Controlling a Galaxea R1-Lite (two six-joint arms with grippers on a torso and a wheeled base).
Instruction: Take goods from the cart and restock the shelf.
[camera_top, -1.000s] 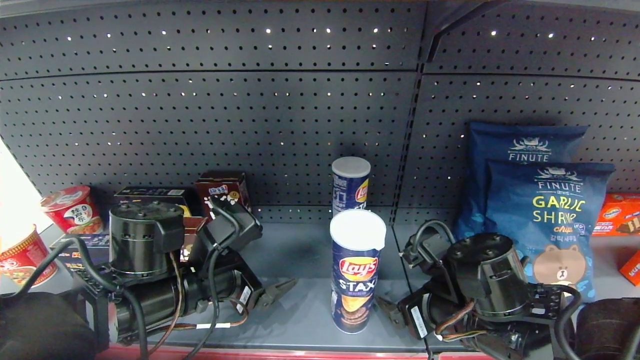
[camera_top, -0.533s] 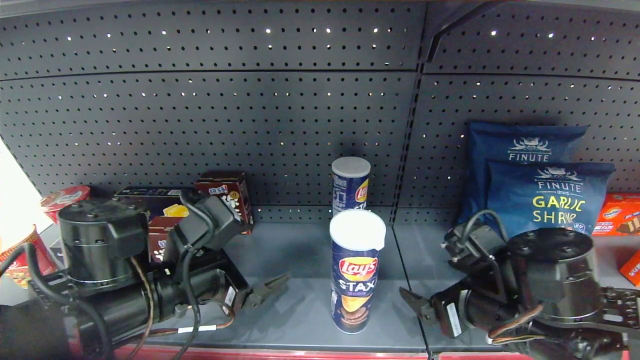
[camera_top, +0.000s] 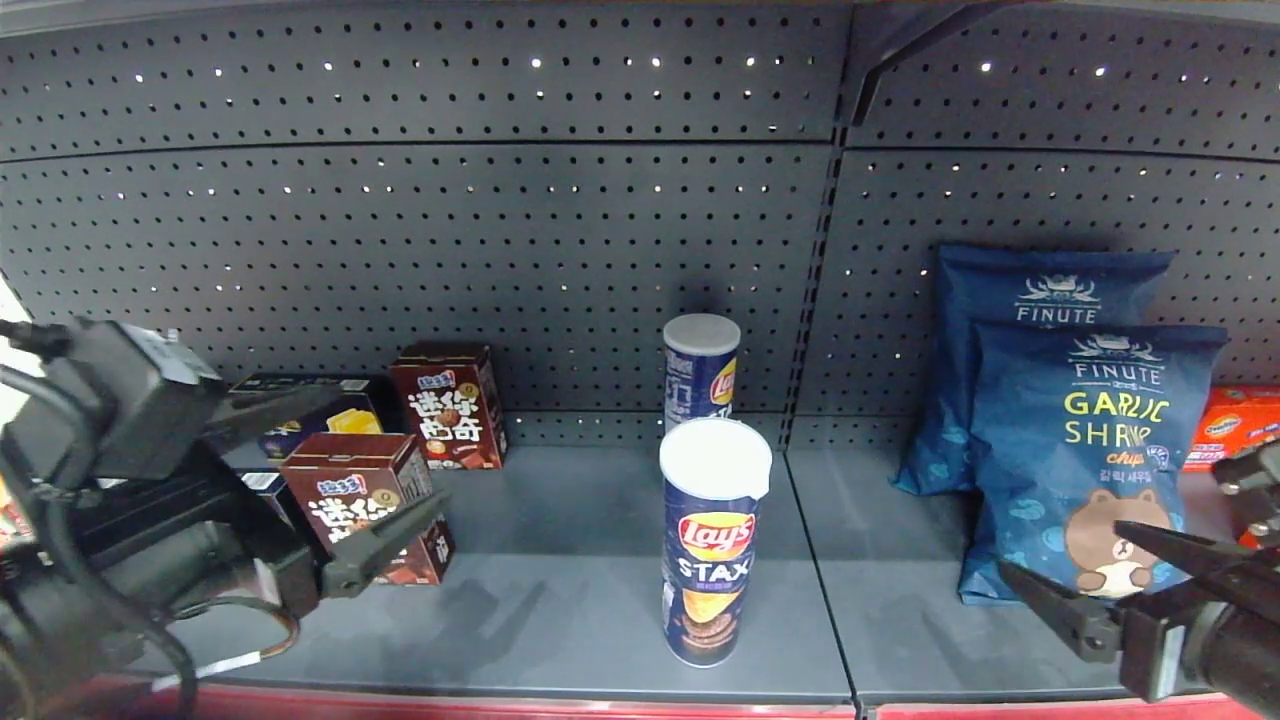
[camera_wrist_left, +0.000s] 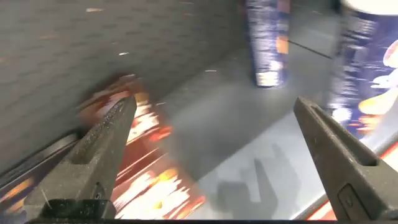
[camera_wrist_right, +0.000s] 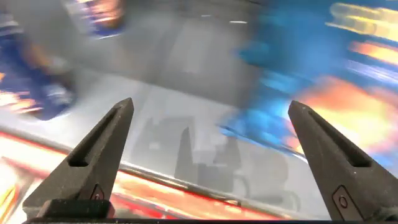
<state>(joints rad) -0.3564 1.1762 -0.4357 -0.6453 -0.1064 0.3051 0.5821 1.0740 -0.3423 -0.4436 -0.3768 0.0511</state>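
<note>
Withdrawing outward, left pincer (camera_top: 392, 443) and right pincer (camera_top: 1060, 545) flank the can (camera_top: 712, 540).

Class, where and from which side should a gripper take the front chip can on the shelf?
Probably across its round body at about mid-height, coming in level from the open front of the shelf. The front can stands upright, tall and narrow, with free space on both sides. The rear can stands behind it.
</note>
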